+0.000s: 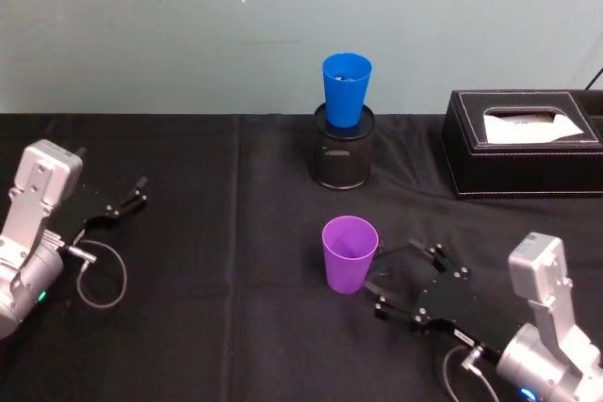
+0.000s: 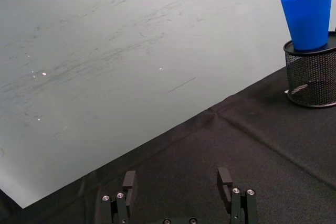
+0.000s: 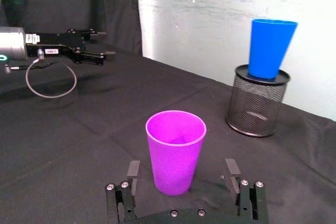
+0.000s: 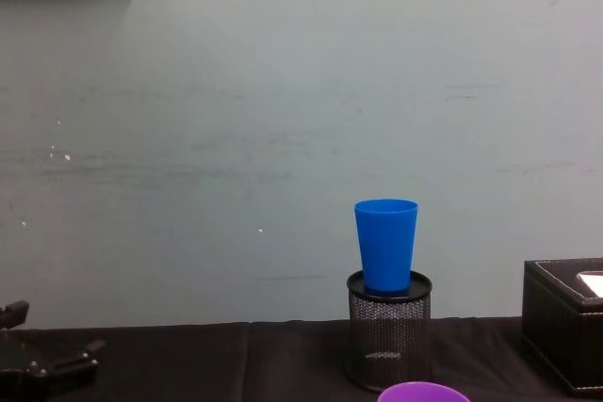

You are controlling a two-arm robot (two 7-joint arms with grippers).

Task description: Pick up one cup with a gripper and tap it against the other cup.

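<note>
The black-cloth-covered worktop (image 1: 236,233) carries all items. A black leather-look tissue box (image 1: 523,157) sits at the far right, clear of the work. A black wire-mesh pen holder (image 1: 343,159) stands at the far centre, and the bright blue plastic tapered cup (image 1: 346,89) rests upright on its upturned base, raised above the cloth.

The purple plastic tapered cup (image 1: 349,253) stands upright on the cloth, rim up, nearer the robot and almost in line with the blue cup.

The right gripper (image 1: 386,281) lies low just beside the purple cup on its right, pointing at it. Its fingers are spread wider than the cup and hold nothing. In the right wrist view the cup sits centred on the gap between them, at or just ahead of the fingertips. Judgement: a short straight advance should bracket the cup wall.

The left gripper (image 1: 139,191) is parked at the left edge, spread and empty, well apart from both cups. The right arm is clearly the nearer.
</note>
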